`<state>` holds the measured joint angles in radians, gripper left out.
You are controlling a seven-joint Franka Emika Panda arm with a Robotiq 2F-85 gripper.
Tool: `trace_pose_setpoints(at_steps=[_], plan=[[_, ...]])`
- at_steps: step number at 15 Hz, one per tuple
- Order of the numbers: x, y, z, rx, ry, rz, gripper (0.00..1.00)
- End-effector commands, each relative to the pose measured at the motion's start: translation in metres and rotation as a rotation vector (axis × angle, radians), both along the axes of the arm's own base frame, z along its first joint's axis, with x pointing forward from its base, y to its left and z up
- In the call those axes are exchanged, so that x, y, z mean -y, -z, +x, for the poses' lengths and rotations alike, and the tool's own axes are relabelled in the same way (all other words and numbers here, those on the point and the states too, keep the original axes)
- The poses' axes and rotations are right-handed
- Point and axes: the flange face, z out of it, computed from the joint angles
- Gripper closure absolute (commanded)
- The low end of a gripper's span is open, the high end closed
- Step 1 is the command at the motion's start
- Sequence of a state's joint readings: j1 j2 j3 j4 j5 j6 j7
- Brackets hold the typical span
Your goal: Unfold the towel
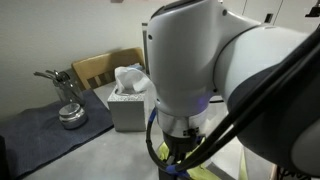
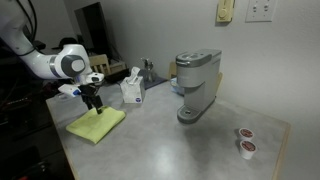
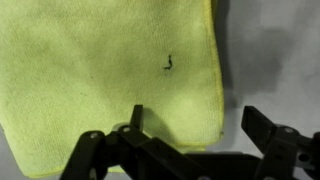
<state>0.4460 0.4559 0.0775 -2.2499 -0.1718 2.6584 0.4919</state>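
One yellow towel (image 3: 100, 70) lies flat on the grey counter (image 2: 170, 140), directly below our pincer (image 3: 195, 118), whose jaws stand spread apart and hold nothing. We see the towel's edge running under the gap (a small dark speck (image 3: 168, 63) sits just ahead of it). Near the pincer stands a tissue box (image 2: 131, 88).

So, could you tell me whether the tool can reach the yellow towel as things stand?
Probably yes: the tool hangs open right above the towel, with nothing between them.
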Motion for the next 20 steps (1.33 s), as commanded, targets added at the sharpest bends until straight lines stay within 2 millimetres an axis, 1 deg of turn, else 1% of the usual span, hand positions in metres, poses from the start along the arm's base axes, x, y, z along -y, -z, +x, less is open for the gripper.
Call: trace_pose_setpoints(at_steps=[1, 2, 4, 5, 6, 9, 11, 12, 15, 16, 17, 19, 20], plan=[[0.001, 0.006, 0.003, -0.014, 0.004, -0.028, 0.1], [0.002, 0.006, 0.003, -0.017, 0.007, -0.029, 0.27], [0.004, 0.007, 0.003, -0.019, 0.012, -0.031, 0.41], [0.005, 0.006, 0.004, -0.019, 0.014, -0.032, 0.46], [0.006, 0.007, 0.004, -0.019, 0.016, -0.032, 0.55], [0.008, 0.006, 0.005, -0.017, 0.022, -0.035, 0.76], [0.01, 0.005, 0.006, -0.017, 0.028, -0.035, 0.88], [0.011, 0.005, 0.007, -0.017, 0.031, -0.035, 0.97], [0.016, 0.005, 0.008, -0.016, 0.043, -0.035, 1.0], [0.017, 0.005, 0.008, -0.014, 0.05, -0.035, 0.9], [0.018, 0.004, 0.008, -0.015, 0.054, -0.033, 0.67], [0.019, 0.003, 0.008, -0.017, 0.06, -0.029, 0.62], [0.02, 0.002, 0.008, -0.016, 0.064, -0.026, 0.55]])
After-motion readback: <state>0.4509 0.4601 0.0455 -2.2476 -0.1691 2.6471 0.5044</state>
